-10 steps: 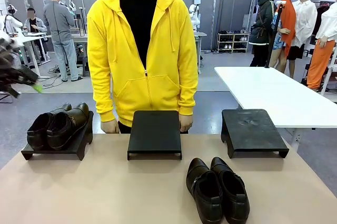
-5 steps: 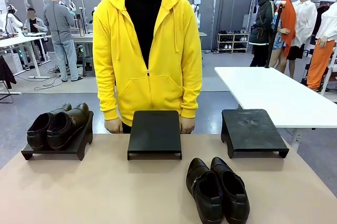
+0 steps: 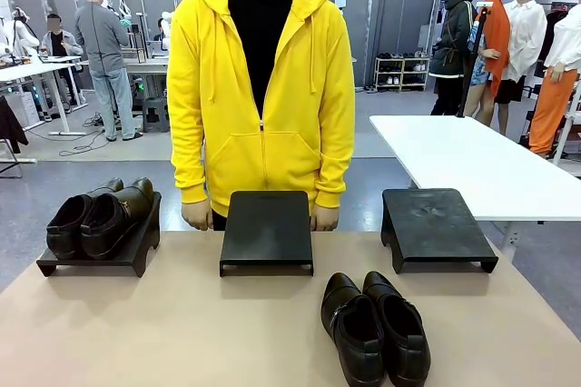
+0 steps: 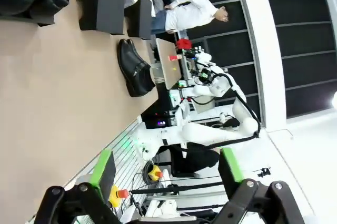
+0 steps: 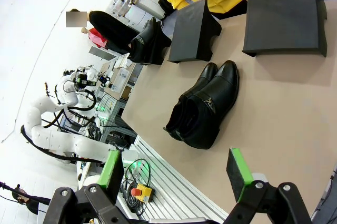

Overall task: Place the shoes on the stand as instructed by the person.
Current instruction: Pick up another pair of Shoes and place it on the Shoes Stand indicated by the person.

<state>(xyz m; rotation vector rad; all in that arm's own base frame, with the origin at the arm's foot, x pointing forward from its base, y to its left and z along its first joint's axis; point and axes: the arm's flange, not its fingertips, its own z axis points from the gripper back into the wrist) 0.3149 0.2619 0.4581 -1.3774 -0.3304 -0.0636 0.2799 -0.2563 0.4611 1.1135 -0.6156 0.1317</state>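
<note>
Black glossy round-toed shoes [image 3: 375,332] lie on smooth tan table [image 3: 182,332] near matte flat-topped stand [image 3: 266,228].

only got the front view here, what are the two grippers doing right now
observer: the left gripper is open and holds nothing.
operator: and the right one
observer: the right gripper is open too, and it faces the pair of shoes that lies loose on the table.
operator: is it touching them
observer: no, the pair lies apart from it, farther in on the table, and the gripper hangs near the table's edge.
</note>
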